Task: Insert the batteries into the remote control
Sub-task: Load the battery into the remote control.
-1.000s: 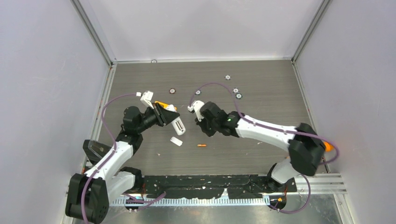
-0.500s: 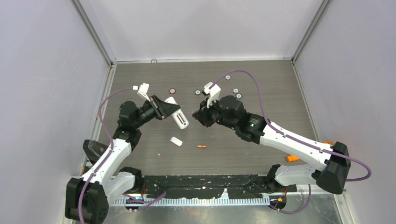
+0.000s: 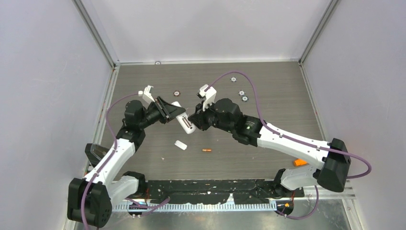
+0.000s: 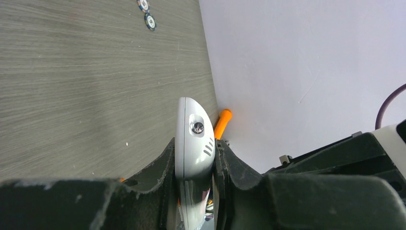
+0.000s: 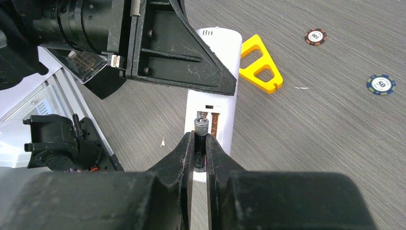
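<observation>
dark battery (image 5: 200,127) inside right end effector (image 5: 199,143)

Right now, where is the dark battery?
In the right wrist view, the dark battery sits pinched in the right gripper, at the open compartment of the remote control.

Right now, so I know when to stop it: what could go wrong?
The dark battery, pinched by the right fingers at the open bay of the remote, may catch the bay's edge and slip out if misaligned. Only the left fingers hold the remote in the air, so a push might twist it. The orange battery lies loose on the table and could roll.
</observation>
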### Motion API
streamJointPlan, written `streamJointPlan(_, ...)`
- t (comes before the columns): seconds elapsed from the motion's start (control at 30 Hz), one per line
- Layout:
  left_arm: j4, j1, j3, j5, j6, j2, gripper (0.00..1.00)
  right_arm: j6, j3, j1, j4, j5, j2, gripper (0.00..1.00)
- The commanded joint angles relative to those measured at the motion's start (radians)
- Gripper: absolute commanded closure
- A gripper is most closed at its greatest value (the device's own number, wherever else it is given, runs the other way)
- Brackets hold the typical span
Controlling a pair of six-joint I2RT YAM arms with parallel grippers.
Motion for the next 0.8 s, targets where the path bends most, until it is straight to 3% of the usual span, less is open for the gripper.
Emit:
streamJointPlan(0.0, -0.049, -0.002, 0.06, 0.002, -0.035, 0.01, 1.0, -0.027, 0.046, 0.007, 0.094, 0.009, 0.03, 0.88)
streamJointPlan(0.77, -0.066, -0.002, 0.056, -0.029, -0.109, 0.013, 1.0, -0.066, 0.032, 0.007, 0.117, -0.002, 0.125, 0.87)
